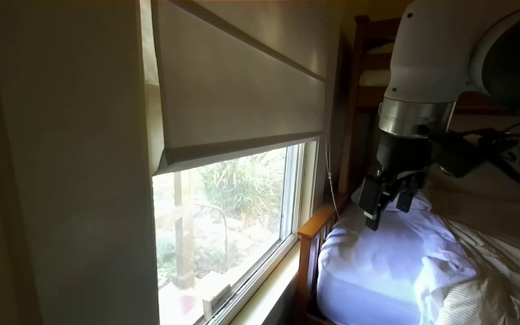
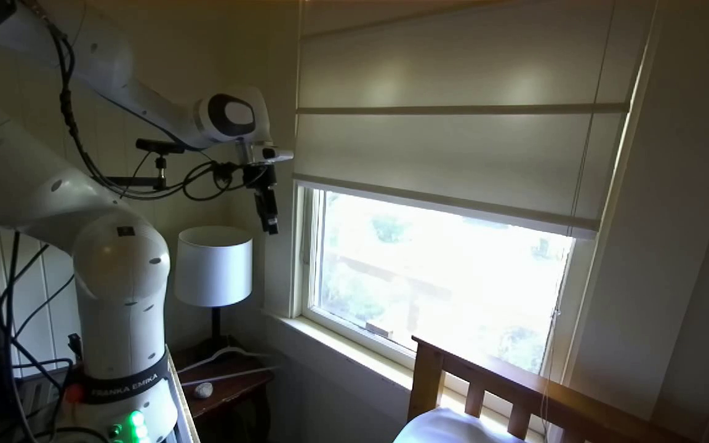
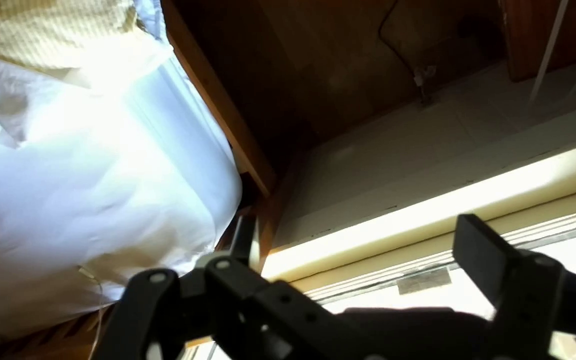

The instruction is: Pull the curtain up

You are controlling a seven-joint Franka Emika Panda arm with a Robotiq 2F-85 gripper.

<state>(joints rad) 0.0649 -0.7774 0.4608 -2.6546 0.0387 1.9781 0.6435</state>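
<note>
1. The beige-grey Roman shade [image 2: 447, 160] hung over the upper part of the window [image 2: 440, 271].
2. Its cord [image 1: 330, 175] trailed down onto the white bedding [image 1: 373, 266].
3. The Robotiq gripper [image 3: 359, 237] pointed down, apart from the shade, its jaws spread.

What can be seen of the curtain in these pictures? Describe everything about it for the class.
The curtain is a wide, flat, beige-grey shade that looks like fabric, with horizontal folds and a straight bottom edge. It hangs partly lowered, covering the upper part of the window and leaving the lower part uncovered; its top is out of frame. A thin cord hangs in front of it; whether the two touch cannot be told. The open gripper is apart from it.
</note>
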